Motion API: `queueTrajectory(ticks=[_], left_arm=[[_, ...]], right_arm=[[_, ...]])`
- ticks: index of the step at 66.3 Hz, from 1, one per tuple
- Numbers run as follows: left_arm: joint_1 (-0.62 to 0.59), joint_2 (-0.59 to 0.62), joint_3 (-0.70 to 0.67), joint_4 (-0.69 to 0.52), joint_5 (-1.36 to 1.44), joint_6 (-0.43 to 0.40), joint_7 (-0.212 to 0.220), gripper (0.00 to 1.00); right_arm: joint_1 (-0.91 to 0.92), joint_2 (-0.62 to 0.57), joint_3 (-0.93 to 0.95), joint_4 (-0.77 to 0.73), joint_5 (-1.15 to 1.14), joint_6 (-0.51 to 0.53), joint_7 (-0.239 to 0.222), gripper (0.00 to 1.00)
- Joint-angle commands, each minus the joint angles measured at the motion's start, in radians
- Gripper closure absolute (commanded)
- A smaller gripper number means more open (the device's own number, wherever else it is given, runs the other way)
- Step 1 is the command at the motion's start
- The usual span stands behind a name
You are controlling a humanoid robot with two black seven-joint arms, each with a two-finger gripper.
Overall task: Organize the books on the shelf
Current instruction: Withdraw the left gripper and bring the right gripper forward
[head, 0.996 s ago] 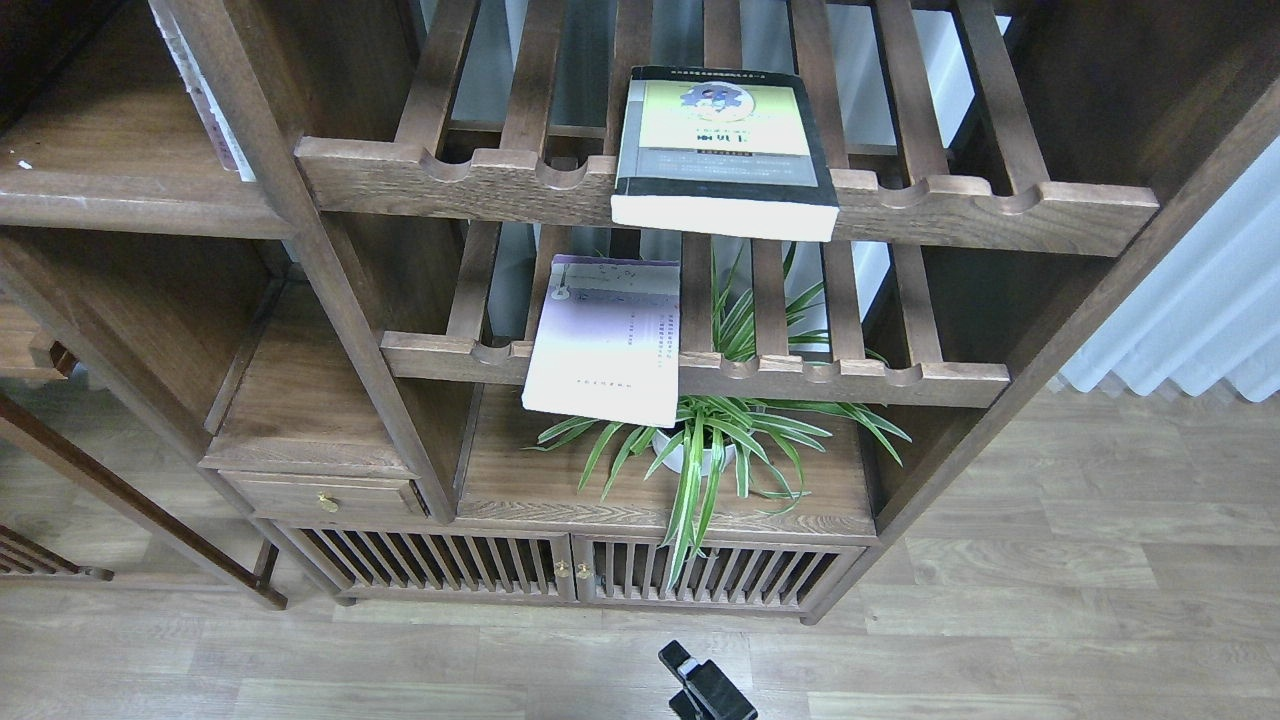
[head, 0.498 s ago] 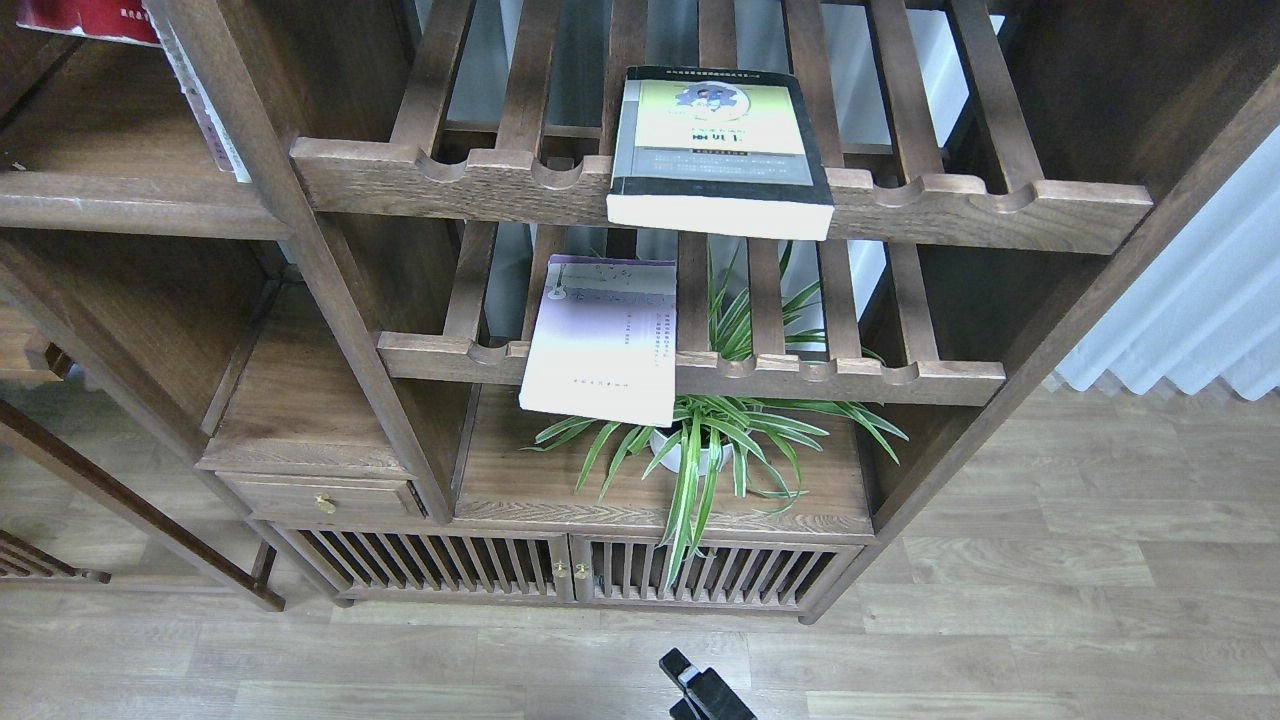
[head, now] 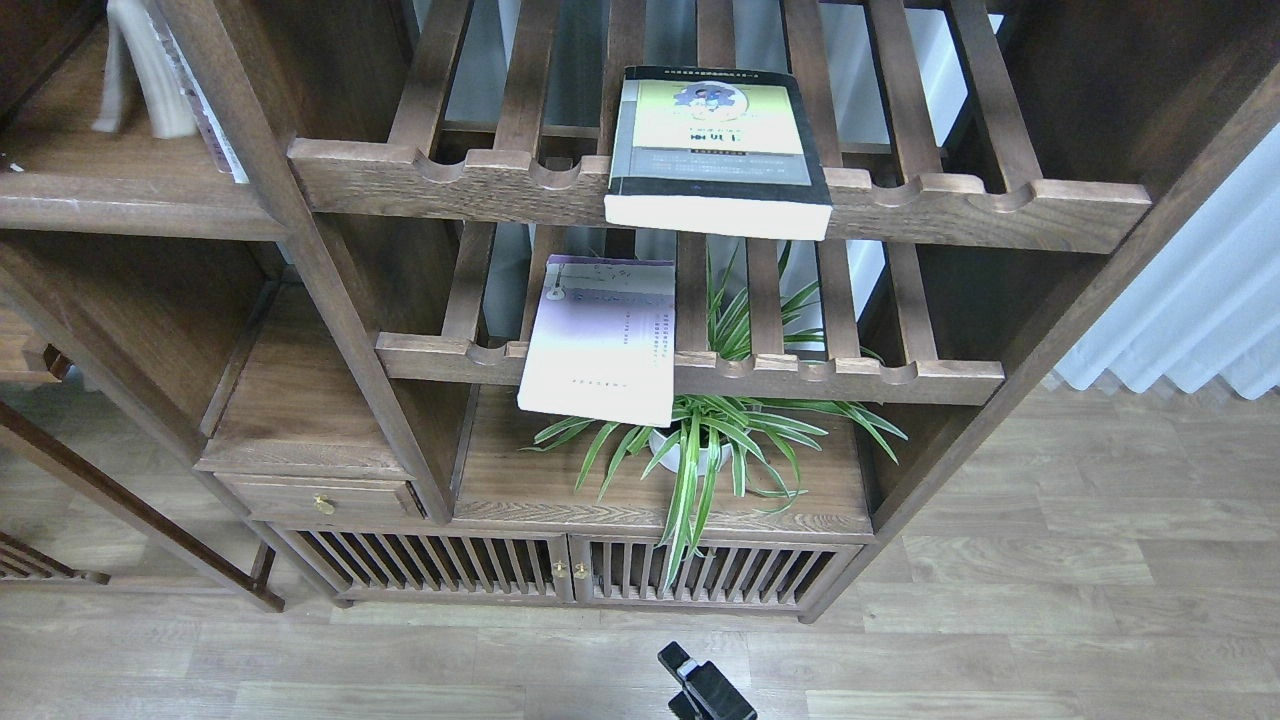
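The black-grey book with the yellow front panel [head: 718,150] lies flat on the upper slatted rack, its page edge overhanging the front rail. The pale lavender-white book [head: 600,335] lies flat on the lower slatted rack, also overhanging. The flat dark-brown shelf [head: 120,195] is at the upper left. A blurred pale upright thing [head: 140,75], perhaps a book's page edge, is on it; no red cover shows. A thin upright book [head: 205,105] leans by the post. A small dark gripper part [head: 703,685] shows at the bottom edge, far from all books; its fingers cannot be told apart.
A potted spider plant [head: 700,445] stands on the low board under the lavender book. Below are a small drawer [head: 320,495] and slatted cabinet doors [head: 570,570]. Wooden floor lies in front, a white curtain [head: 1190,310] at the right.
A red book cover showed at the top left corner half a second ago; now a blurred pale upright thing is there on the shelf. The two rack books have not moved.
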Motion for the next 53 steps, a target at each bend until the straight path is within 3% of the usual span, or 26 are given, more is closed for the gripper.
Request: queueTrajectory(ticks=[1,12,26,35,38,53], left_arm=[[0.124,-0.005,-0.071,-0.092,-0.014,0.0,0.0,0.26],[0.343,-0.014,-0.165,-0.247,-0.114,0.0,0.002,0.25],[0.524,-0.075,-0.229,-0.377,-0.139,0.0,0.002,0.21],[0.606,-0.111,-0.243,-0.411,-0.14,0.0,0.002,0.15],[0.633,-0.12,-0.246,-0.412,-0.145,0.0,0.002,0.0],[0.731,-0.198,-0.243,-0.412,-0.156,0.0,0.003,0.0]], right_arm=[[0.002,0.005,0.003,-0.003,0.004,0.0,0.003,0.01],[0.016,0.005,0.006,-0.006,0.03,0.0,0.003,0.01],[0.021,0.016,0.001,-0.016,0.07,0.0,0.005,0.01],[0.033,0.014,0.009,-0.015,0.073,0.0,0.005,0.01],[0.035,0.014,0.015,-0.016,0.075,0.0,0.005,0.01],[0.056,0.011,0.032,-0.009,0.093,0.0,0.04,0.01]])
